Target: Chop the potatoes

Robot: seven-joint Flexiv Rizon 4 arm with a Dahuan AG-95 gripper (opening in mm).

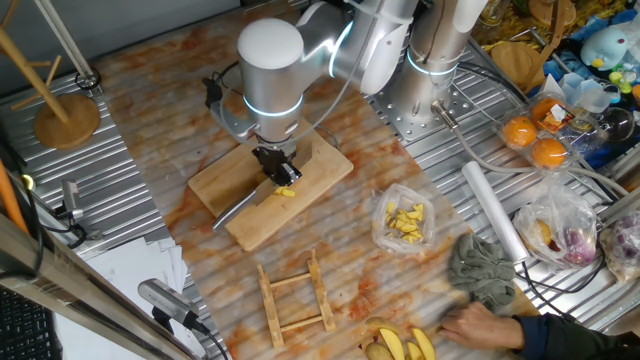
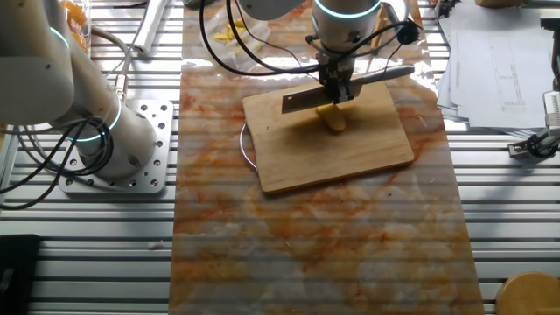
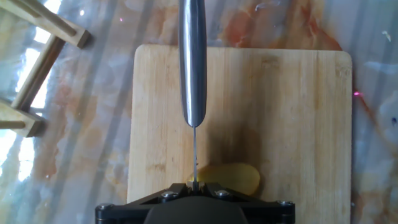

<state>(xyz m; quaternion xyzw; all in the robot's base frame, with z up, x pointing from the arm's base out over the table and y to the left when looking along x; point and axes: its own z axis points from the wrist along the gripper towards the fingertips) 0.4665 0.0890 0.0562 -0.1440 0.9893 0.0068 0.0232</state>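
Note:
One pale-yellow potato lies on the wooden cutting board, directly below my gripper. The gripper is shut on a knife held edge-down. In the hand view the steel handle runs away from me, and the thin blade line comes back between the fingertips of my gripper. There the potato sits mostly right of the blade, partly hidden by the hand. From the other fixed view the knife crosses above the potato under my gripper, on the board.
A clear bag of yellow chunks lies right of the board. A wooden rack stands near the front. A person's hand, a grey cloth and yellow wedges are at the front right. The arm's base stands beside the mat.

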